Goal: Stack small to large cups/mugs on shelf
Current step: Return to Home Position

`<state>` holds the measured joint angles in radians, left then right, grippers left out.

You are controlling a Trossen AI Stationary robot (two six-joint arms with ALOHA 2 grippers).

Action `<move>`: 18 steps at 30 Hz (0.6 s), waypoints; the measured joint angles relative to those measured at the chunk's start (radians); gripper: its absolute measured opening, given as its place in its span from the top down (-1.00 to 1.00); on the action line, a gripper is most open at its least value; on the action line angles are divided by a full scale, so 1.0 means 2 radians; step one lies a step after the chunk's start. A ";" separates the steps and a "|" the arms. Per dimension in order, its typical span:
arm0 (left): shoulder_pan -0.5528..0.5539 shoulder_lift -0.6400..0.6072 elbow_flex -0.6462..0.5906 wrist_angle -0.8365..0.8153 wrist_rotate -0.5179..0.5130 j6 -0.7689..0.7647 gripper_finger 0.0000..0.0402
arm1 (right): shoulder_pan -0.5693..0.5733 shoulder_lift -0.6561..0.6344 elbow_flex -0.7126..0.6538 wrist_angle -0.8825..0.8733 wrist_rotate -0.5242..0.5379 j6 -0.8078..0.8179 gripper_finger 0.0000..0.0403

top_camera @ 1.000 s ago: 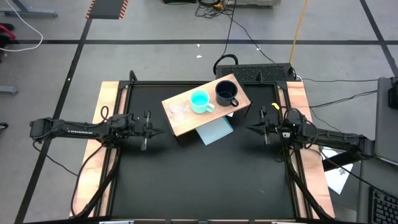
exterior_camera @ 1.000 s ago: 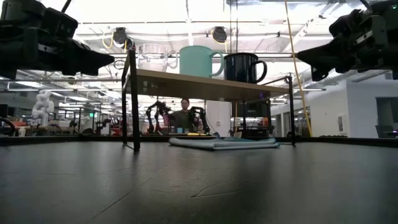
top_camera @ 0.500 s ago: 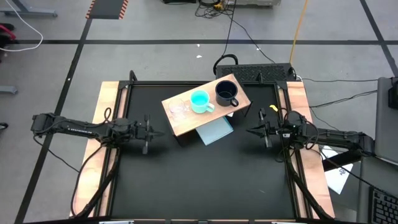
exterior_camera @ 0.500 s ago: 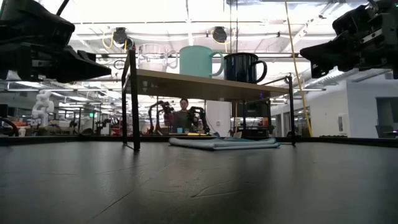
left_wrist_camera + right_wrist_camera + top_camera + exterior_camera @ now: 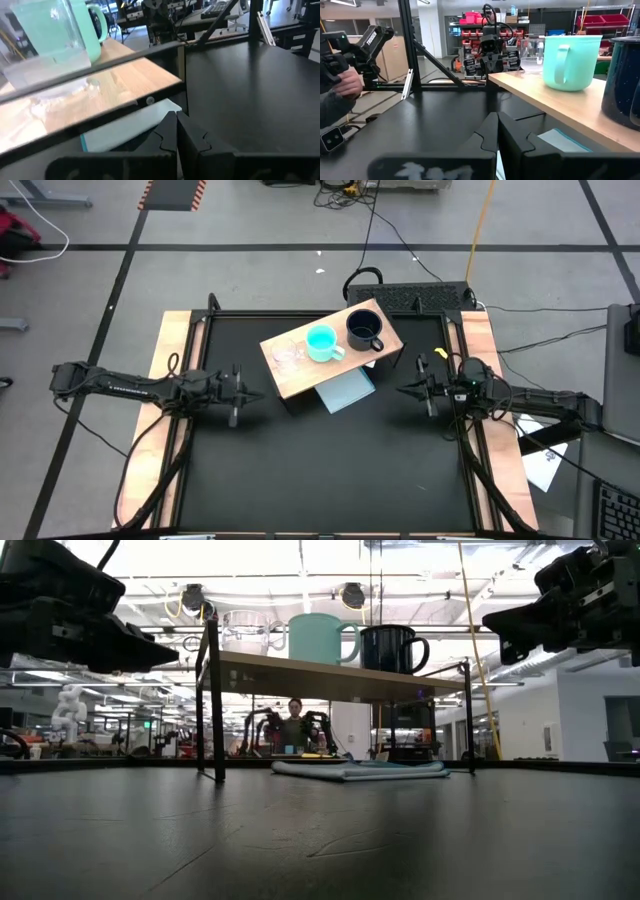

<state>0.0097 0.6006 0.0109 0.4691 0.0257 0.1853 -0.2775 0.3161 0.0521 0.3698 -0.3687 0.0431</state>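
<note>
Glass cup (image 5: 288,354), turquoise mug (image 5: 322,341) and black mug (image 5: 363,328) stood on the shelf (image 5: 300,376); left gripper (image 5: 255,392) and right gripper (image 5: 405,389) flanked it (both closed, empty).

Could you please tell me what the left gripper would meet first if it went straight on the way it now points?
Probably the near corner of the light wooden shelf on its dark frame, seen dead ahead of the shut left gripper; whether board or post is unclear.

A grey floor (image 5: 250,220) crossed by black tape lines (image 5: 300,247), bright ceiling lights (image 5: 250,555) overhead, red bins (image 5: 600,22) on racks.
</note>
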 joint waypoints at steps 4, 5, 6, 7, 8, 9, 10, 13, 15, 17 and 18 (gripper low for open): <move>0.000 0.000 0.000 -0.003 0.000 -0.007 0.99 | 0.000 0.000 0.000 0.000 0.000 0.002 1.00; 0.000 0.000 0.000 -0.003 0.000 -0.006 0.99 | 0.000 0.000 0.000 0.000 0.000 0.002 1.00; 0.000 0.000 0.000 -0.003 0.000 -0.005 0.98 | 0.000 0.000 0.000 0.000 0.000 0.002 1.00; 0.000 0.000 0.000 -0.002 0.000 -0.005 0.98 | 0.000 0.000 0.000 0.000 0.000 0.002 1.00; 0.000 0.000 0.000 -0.002 0.000 -0.006 0.99 | 0.000 0.000 0.000 0.000 0.000 0.002 1.00; 0.000 0.000 0.000 -0.002 0.000 -0.006 0.98 | 0.000 0.000 0.000 0.000 0.000 0.002 1.00; 0.000 0.000 0.000 -0.002 0.000 -0.005 0.98 | 0.000 0.000 0.000 0.000 0.000 0.002 1.00; 0.000 0.000 0.000 -0.001 0.000 -0.005 0.98 | 0.000 0.000 0.000 0.000 0.000 0.002 1.00; 0.000 0.000 0.000 -0.001 0.000 -0.005 0.98 | 0.000 0.000 0.000 0.000 0.000 0.002 1.00; 0.000 0.000 0.000 -0.001 0.000 -0.004 0.98 | 0.000 0.000 0.000 0.000 0.000 0.002 1.00; 0.000 0.000 0.000 -0.001 0.000 -0.004 0.98 | 0.000 0.000 0.000 0.000 0.000 0.002 1.00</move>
<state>0.0097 0.6006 0.0109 0.4666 0.0254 0.1776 -0.2775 0.3161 0.0513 0.3695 -0.3687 0.0479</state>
